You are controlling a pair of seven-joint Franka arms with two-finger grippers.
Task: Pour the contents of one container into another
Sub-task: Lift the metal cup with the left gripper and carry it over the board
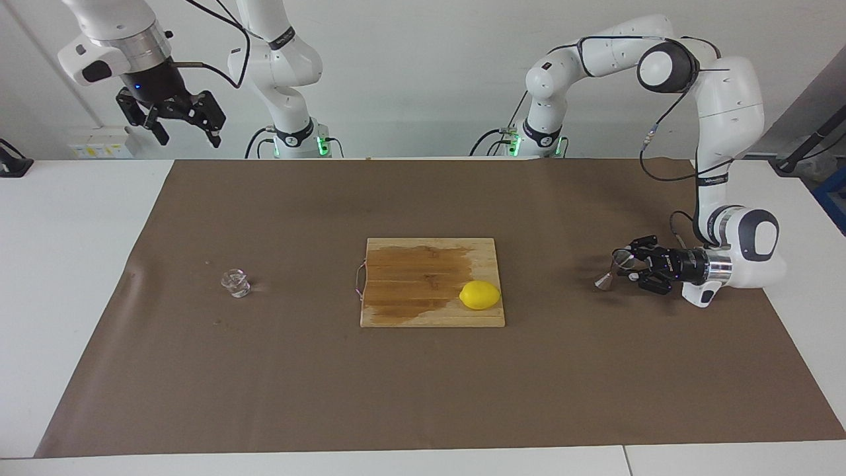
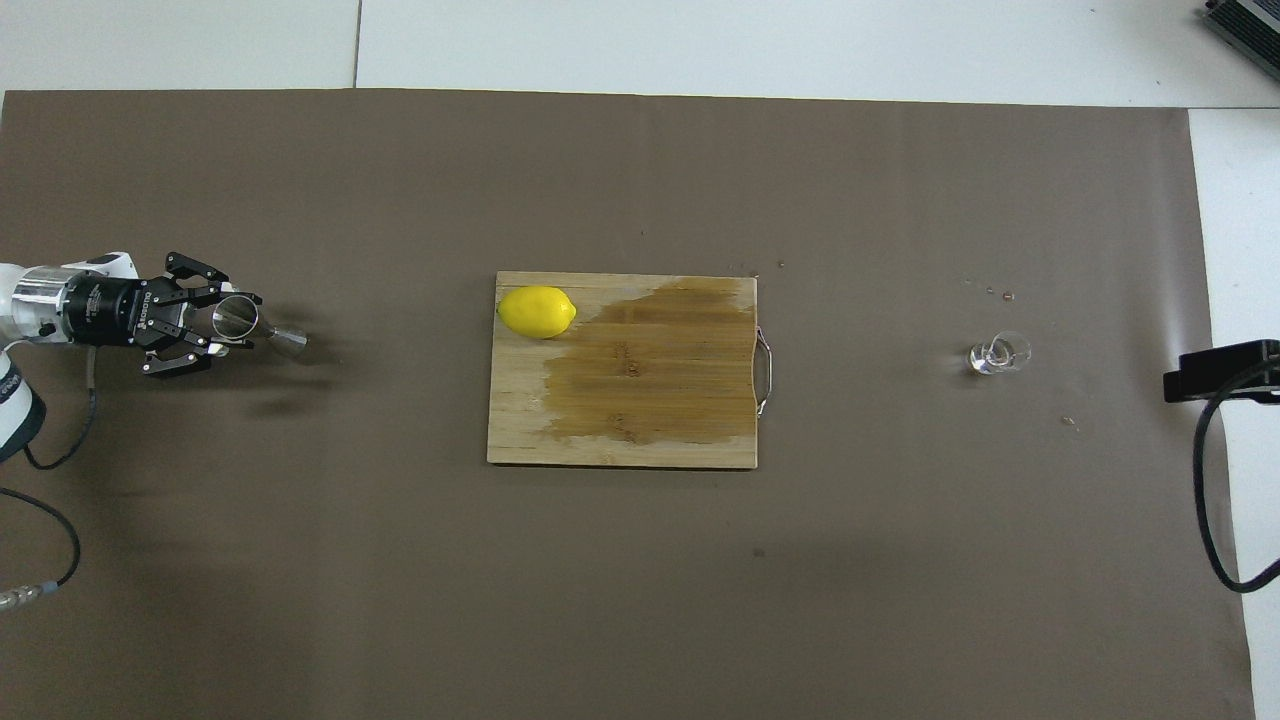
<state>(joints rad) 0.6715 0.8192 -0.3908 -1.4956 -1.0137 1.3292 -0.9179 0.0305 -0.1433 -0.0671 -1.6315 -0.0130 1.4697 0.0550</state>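
Observation:
The silvery metal jigger (image 1: pixel 611 272) (image 2: pixel 262 332) hangs tilted, low over the brown mat at the left arm's end of the table. My left gripper (image 1: pixel 626 266) (image 2: pixel 235 322) lies sideways and is shut on the jigger's upper cone. The small clear glass cup (image 1: pixel 236 283) (image 2: pixel 997 354) stands alone on the mat toward the right arm's end. My right gripper (image 1: pixel 185 125) waits high above the middle of the mat's edge at the right arm's end, open and holding nothing.
A wooden cutting board (image 1: pixel 410 314) (image 2: pixel 620 452) with a dark wet patch lies mid-mat, and a yellow lemon (image 1: pixel 480 295) (image 2: pixel 537 311) sits on its corner toward the left arm. A black device with a cable (image 2: pixel 1220 370) sits at the right arm's end.

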